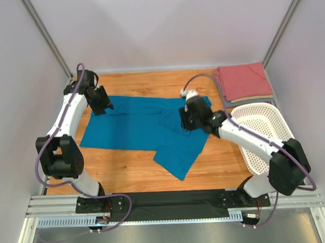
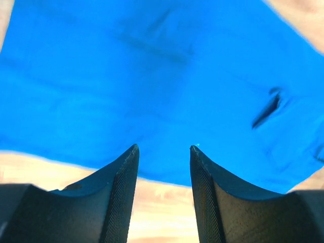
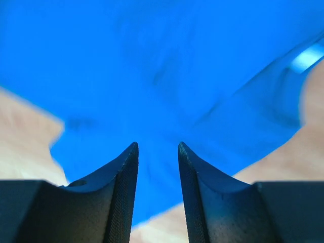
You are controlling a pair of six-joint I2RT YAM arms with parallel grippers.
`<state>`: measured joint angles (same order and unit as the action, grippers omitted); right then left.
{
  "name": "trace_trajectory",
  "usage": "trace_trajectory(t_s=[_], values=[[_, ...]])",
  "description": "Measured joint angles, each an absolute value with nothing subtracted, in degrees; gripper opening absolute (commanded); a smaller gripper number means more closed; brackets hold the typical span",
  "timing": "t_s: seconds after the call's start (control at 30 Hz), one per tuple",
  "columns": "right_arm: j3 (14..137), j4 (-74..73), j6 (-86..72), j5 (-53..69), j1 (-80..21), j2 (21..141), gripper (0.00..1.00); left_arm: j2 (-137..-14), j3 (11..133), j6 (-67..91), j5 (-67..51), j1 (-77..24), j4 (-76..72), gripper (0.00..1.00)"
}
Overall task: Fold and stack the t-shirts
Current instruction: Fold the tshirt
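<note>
- Top external view: the teal-blue t-shirt (image 1: 135,128) lies spread on the wooden table (image 1: 127,169), mostly flat. One flap reaches toward the near edge, and the cloth is rumpled on its right side.
- My left gripper (image 1: 102,108) is at the far left corner of that shirt, right over its edge.
- My right gripper (image 1: 187,120) is over the shirt's right part, by the bunched folds.
- The salmon-red t-shirt (image 1: 243,82) sits folded in the table's far right corner, well apart from the teal-blue one.
- The white basket (image 1: 272,126) stands on the right side of the table, just nearer than the folded red shirt and beside my right arm.
- Left wrist view: my fingers (image 2: 121,177) stand apart with a moderate gap. Nothing is pinched between them. Blue cloth fills the view beyond the tips, and a strip of wood shows nearer to me, so the tips are just past the shirt's edge.
- Right wrist view: my fingers (image 3: 121,177) are parted more narrowly, again with nothing gripped between them. Blurred blue cloth lies past the tips, with wood showing at both sides.
</note>
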<state>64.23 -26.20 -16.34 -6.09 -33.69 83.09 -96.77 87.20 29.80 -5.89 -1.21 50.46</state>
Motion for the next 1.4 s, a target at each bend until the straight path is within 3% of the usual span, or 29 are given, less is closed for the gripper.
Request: trace_trajectory(t_s=[0.2, 0.37, 0.87, 0.97, 1.17, 1.4], values=[[49.4, -30.7, -16.4, -10.8, -55.9, 77.1, 0.40, -86.8, 70.1, 33.8, -6.8, 5.3, 48.6, 0.53], [46.4, -30.7, -17.1, -11.6, -67.0, 77.3, 0.40, -81.6, 62.2, 36.5, -5.6, 11.9, 48.4, 0.58], [42.9, -28.1, -20.3, -11.5, -74.1, 84.0, 0.36, -82.1, 59.7, 35.8, -6.0, 16.6, 46.3, 0.57], [42.6, -27.1, -20.7, -11.5, -74.1, 84.6, 0.29, -82.2, 59.3, 35.4, -4.8, 16.6, 45.9, 0.58], [42.4, -25.5, -21.7, -13.0, -74.1, 84.9, 0.00, -82.3, 57.6, 35.1, -3.8, 16.7, 44.8, 0.56], [43.0, -27.2, -22.7, -13.5, -74.1, 84.8, 0.00, -85.0, 57.1, 34.2, -4.1, 17.7, 43.8, 0.54]])
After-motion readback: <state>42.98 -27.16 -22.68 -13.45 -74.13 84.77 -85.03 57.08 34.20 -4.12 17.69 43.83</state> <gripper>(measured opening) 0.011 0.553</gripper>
